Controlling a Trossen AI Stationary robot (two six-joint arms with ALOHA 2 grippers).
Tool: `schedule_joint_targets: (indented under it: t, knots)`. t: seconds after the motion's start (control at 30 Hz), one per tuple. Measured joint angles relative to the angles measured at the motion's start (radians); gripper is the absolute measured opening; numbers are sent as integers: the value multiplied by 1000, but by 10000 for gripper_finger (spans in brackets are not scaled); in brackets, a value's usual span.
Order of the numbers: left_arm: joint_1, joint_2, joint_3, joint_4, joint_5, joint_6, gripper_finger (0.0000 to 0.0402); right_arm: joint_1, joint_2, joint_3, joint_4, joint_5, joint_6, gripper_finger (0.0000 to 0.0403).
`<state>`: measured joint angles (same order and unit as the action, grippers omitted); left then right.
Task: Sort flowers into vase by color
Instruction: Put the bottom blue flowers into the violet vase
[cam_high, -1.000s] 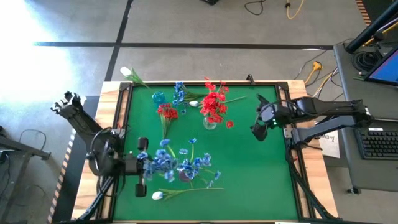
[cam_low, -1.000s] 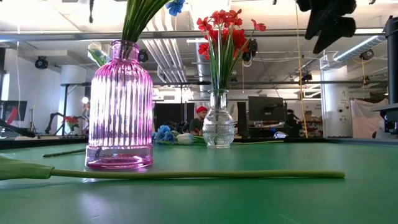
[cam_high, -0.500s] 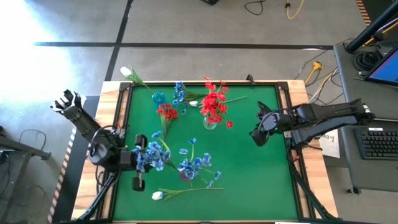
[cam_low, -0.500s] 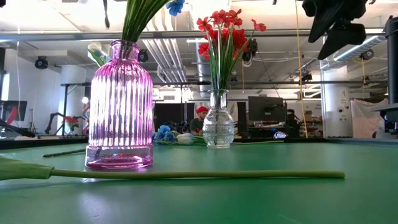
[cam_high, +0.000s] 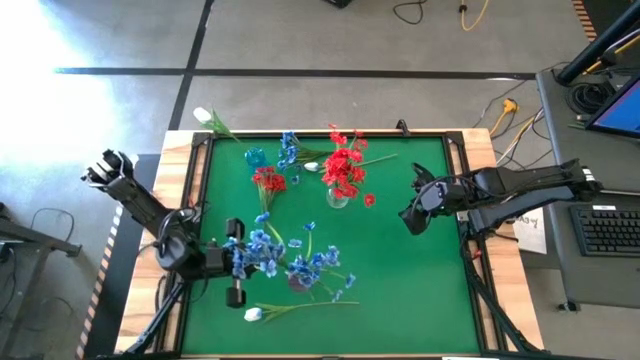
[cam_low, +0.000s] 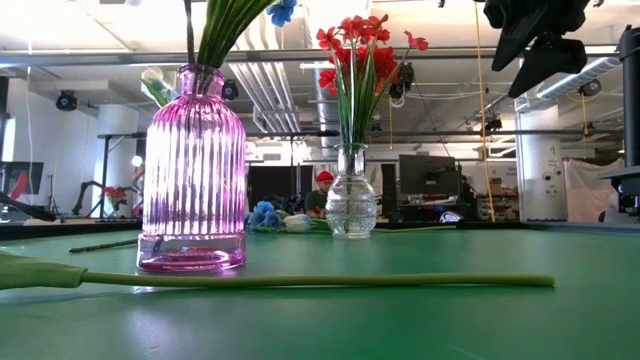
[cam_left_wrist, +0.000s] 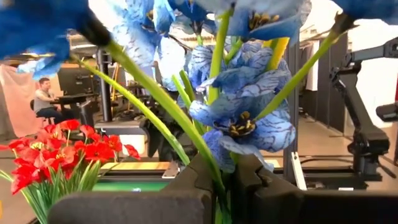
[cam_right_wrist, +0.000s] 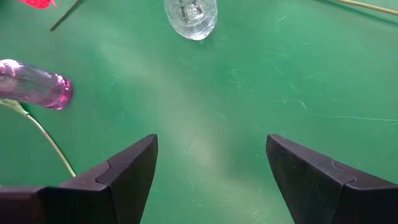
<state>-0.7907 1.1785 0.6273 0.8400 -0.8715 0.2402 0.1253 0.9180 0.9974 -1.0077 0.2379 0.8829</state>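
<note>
Gripping: your left gripper (cam_left_wrist: 224, 186) clenches the blue flower (cam_left_wrist: 239, 124) stem between its jaws.
Right gripper (cam_right_wrist: 211, 174): released, nothing between.
Low view: pink vase (cam_low: 193, 170).

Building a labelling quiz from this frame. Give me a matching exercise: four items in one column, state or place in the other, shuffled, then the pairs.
Column 1:
1. left pincer
2. right pincer
3. clear vase
4. white flower

Column 2:
A. lying flat near the table's front edge
B. holds red flowers
C. shut on a blue flower stem
D. open, hovering over bare green mat

Pairs: 1-C, 2-D, 3-B, 4-A
</note>
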Motion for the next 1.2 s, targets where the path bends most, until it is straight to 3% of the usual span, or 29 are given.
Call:
schedule_joint_targets:
  t: [1.2]
  knots:
    - [10, 192, 14, -27, -12, -21, 0, 1, 0, -1, 0, 26, -11, 292]
